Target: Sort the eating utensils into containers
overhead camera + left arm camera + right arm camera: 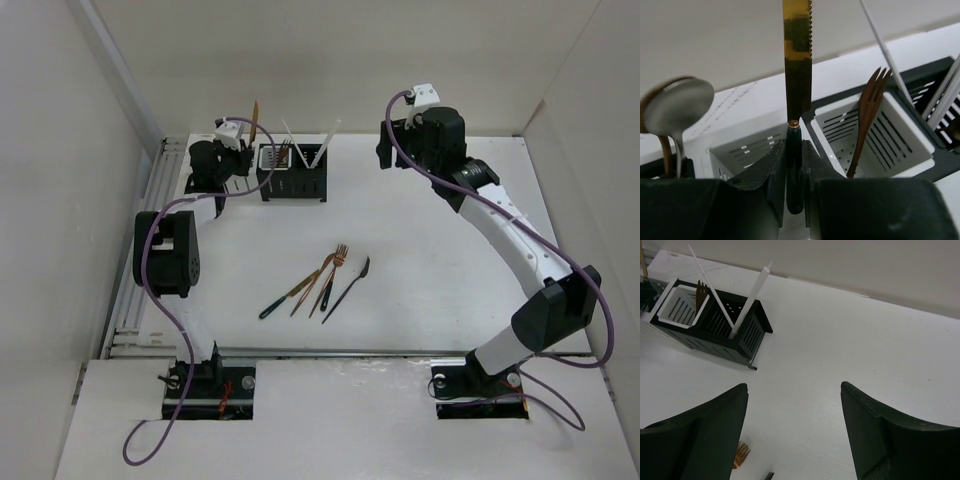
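While the left gripper (pixel 794 156) is clamped on the dark handle of a knife (pixel 798 75), whose gold serrated blade stands straight up from the fingers, a white caddy (pixel 900 135) sits just beyond and to the right with a copper fork (pixel 867 115) leaning in it, and a silver spoon (pixel 677 107) rises to the left. The right gripper (pixel 794 390) hangs over the table (pixel 850 330) with its jaws apart and nothing between them, copper fork tines (pixel 741 454) just below its left finger. Far ahead and to its left, two white sticks (pixel 751 299) lean in the black caddy (pixel 752 335).
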### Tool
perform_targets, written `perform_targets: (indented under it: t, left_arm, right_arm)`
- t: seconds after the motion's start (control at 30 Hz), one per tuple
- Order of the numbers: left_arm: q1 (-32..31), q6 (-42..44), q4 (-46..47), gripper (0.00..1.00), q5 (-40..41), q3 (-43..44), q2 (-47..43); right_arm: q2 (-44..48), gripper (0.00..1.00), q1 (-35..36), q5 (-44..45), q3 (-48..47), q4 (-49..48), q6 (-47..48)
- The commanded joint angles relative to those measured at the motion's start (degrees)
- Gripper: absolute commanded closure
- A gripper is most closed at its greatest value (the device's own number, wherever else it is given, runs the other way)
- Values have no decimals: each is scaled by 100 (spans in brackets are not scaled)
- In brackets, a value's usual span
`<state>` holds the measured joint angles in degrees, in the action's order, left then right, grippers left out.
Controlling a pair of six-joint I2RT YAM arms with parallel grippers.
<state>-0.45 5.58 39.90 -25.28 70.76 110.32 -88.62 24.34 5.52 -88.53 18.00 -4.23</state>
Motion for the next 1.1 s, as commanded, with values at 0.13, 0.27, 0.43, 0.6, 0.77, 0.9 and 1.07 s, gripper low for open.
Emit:
perform_targets:
  t: [0.13,0.27,0.43,0.6,0.77,0.9,1.07]
  left_arm:
    - [45,390,730,79,-257,156,129]
    - [45,461,519,42,-258,332,130]
    - [150,382,-69,28,-424,535,-151]
    - [335,891,-1368,27,-829,1069,-731]
    - [177,3240,-4826,30,-2129,1616,-1188]
    - [-490,6486,-8607,34,-1755,1372,-1408]
    - [-1413,6728,-9861,48,-663,-33,-1759]
  right_arm:
    - [195,21,-17,134,-411,318,282]
    - [424,19,-17,186,-305,318,335]
    - [889,19,-17,239,213,109,335]
    - [1145,19,114,458,574,-33,133]
    - [1373,19,439,679,1038,19,-60]
    - [1812,19,581,556,1583,-33,-262]
    - [2138,19,897,556,2129,37,-376]
